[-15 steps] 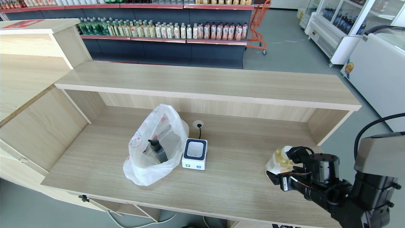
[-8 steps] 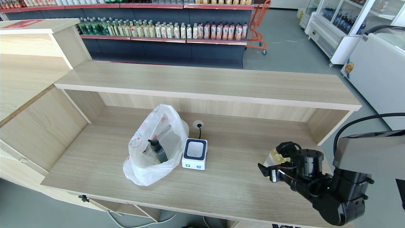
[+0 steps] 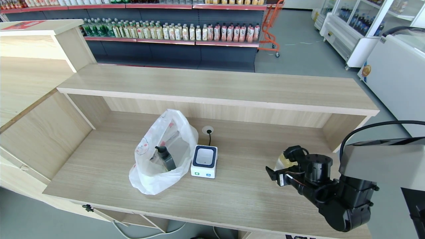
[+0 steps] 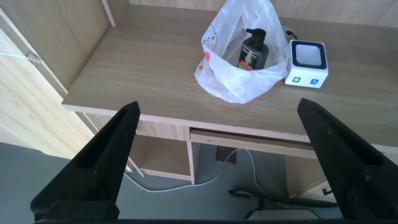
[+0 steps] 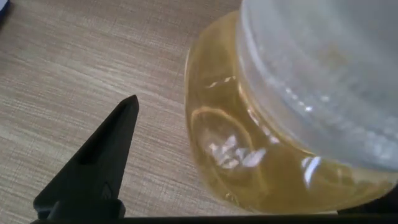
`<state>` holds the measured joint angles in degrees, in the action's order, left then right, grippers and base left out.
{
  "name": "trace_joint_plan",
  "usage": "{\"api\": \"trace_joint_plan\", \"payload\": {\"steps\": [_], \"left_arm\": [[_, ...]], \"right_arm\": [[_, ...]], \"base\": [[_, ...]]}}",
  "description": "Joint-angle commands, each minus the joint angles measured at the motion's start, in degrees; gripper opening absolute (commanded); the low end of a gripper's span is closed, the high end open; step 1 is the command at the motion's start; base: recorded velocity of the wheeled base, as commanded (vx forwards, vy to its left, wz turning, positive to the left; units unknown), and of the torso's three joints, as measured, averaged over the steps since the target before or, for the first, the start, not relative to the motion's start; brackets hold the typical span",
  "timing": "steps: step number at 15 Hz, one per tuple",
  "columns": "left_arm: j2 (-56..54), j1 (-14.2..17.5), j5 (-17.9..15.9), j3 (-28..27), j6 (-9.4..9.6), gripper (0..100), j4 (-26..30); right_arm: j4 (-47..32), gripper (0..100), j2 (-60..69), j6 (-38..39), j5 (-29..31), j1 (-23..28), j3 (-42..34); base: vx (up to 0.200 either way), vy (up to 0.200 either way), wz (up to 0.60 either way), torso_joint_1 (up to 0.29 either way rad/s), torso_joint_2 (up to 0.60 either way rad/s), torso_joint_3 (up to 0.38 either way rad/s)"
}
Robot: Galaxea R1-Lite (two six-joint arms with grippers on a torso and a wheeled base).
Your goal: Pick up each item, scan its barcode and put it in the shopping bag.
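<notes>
Upright on the right part of the pale wood-grain surface (image 3: 245, 196): a clear rounded jar (image 5: 236, 137) of yellow liquid with a pale translucent lid, well apart from everything else there. Down around that jar, the right end effector (image 3: 280, 165), black fingers (image 5: 99, 162) spread, one on each side. Bare wood visible between the nearer finger and the jar wall in the right wrist view, so no pinch on it. Jar base on the wood.

Toward the middle-left of the surface, a white crinkled plastic shopping bag (image 3: 149, 166) with small printed figures, mouth open upward. Inside it, a dark pump-top bottle (image 3: 166, 160), leaning, with a red-and-white label seen in the left wrist view. Just beside the bag, on its right, a small white square barcode scanner (image 3: 204, 162) with a dark blue-framed window facing up. Touching the bag's plastic or only nearly so: cannot tell. Behind the scanner, a round grey cable port (image 3: 208, 130) set in the surface, with a black cable plugged in.

Out in front of the surface's near edge, the left end effector (image 4: 219, 106), its two black fingers spread wide, pinching nothing. Bag and scanner seen between them, farther off.

Above and behind the work area, a raised ledge (image 3: 212, 84) of the same pale wood. Farther back, red-edged store shelves (image 3: 172, 41) lined with drink bottles, an orange trolley (image 3: 270, 26), and white chest freezers (image 3: 395, 69) at the right.
</notes>
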<state>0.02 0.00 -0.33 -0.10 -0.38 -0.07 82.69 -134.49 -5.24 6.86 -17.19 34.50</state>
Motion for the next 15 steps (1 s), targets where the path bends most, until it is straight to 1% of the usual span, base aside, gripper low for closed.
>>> {"api": "trace_joint_plan", "payload": {"steps": [1,5,7,8,10,12,13,15], "left_arm": [[0.0,0.0,0.0,0.0,-0.06,100,0.0],[0.0,0.0,0.0,0.0,0.03,100,0.0],[0.0,0.0,0.0,0.0,0.03,100,0.0],[0.0,0.0,0.0,0.0,-0.06,100,0.0],[0.0,0.0,0.0,0.0,0.03,100,0.0],[0.0,0.0,0.0,0.0,0.03,100,0.0],[0.0,0.0,0.0,0.0,-0.06,100,0.0],[0.0,0.0,0.0,0.0,0.03,100,0.0]], "right_arm": [[0.0,0,-0.6,-0.3,0.0,0.0,1.0],[-0.1,0,-1.5,-4.7,0.0,0.1,4.8],[-0.5,0,-2.5,-8.5,0.0,0.1,6.8],[-0.2,0,-2.9,-10.1,0.0,0.3,6.4],[0.5,0,-2.8,-10.5,0.0,0.5,5.0],[1.7,0,-1.8,-10.0,-0.6,0.5,4.6],[1.3,0,0.6,-7.8,-1.9,0.6,2.9],[-0.9,0,6.9,-0.5,-6.4,0.5,0.0]], "base": [[0.000,0.000,0.00,0.000,0.00,0.000],[0.000,0.000,0.00,0.000,0.00,0.000],[0.000,0.000,0.00,0.000,0.00,0.000],[0.000,0.000,0.00,0.000,0.00,0.000],[0.000,0.000,0.00,0.000,0.00,0.000],[0.000,0.000,0.00,0.000,0.00,0.000],[0.000,0.000,0.00,0.000,0.00,0.000],[0.000,0.000,0.00,0.000,0.00,0.000]]}}
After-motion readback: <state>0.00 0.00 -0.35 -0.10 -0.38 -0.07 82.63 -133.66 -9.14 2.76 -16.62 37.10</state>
